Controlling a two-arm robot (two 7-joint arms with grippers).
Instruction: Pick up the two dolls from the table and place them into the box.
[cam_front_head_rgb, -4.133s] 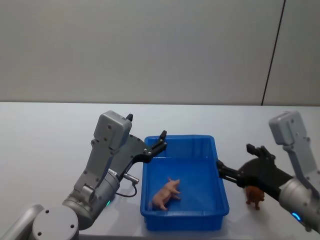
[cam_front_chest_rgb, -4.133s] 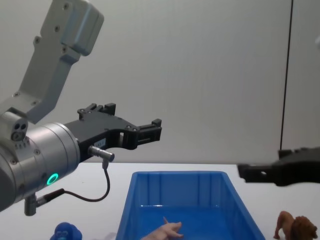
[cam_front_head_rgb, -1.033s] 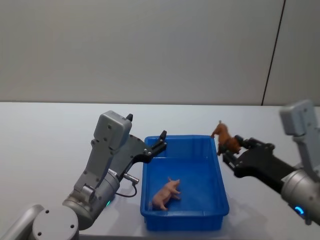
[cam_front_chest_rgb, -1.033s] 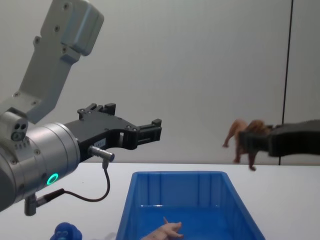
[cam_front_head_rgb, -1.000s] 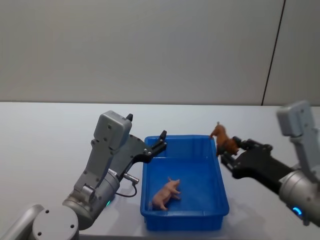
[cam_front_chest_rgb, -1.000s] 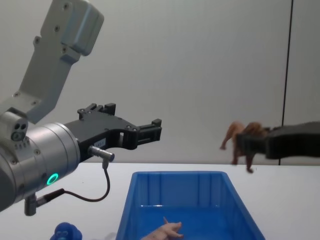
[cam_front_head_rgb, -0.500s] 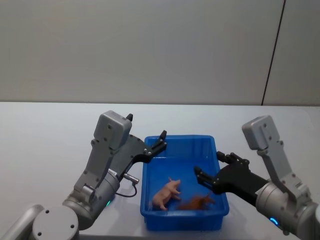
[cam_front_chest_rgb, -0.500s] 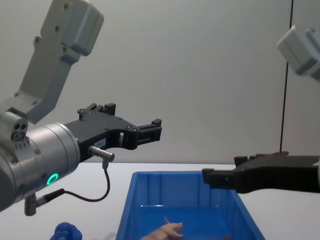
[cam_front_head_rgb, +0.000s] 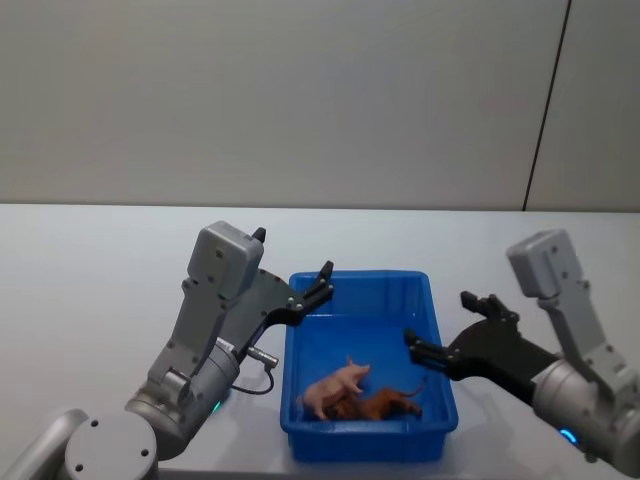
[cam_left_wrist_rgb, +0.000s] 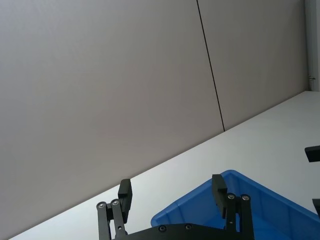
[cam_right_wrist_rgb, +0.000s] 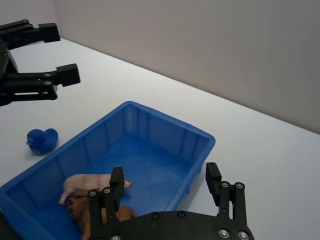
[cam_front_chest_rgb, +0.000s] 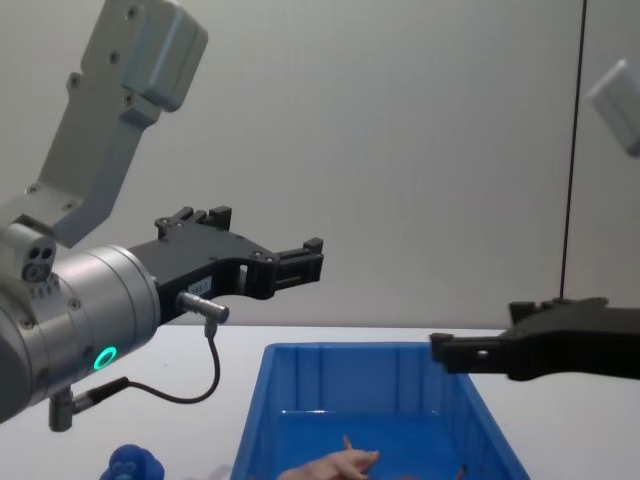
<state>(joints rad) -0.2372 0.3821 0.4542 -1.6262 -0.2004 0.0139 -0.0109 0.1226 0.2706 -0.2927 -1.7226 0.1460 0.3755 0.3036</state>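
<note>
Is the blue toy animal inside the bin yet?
No, the blue animal sits on the table outside the bin.

Soft, even light falls from overhead, leaving the pale wall (cam_front_head_rgb: 300, 100) and the counter (cam_front_head_rgb: 90, 260) bright, with no hot spots. Faint, diffuse shadows hug the box (cam_front_head_rgb: 365, 445) along its walls on the counter. The box's floor carries a mild sheen. A green lamp (cam_front_chest_rgb: 104, 357) glows on the left arm (cam_front_chest_rgb: 80, 300).
</note>
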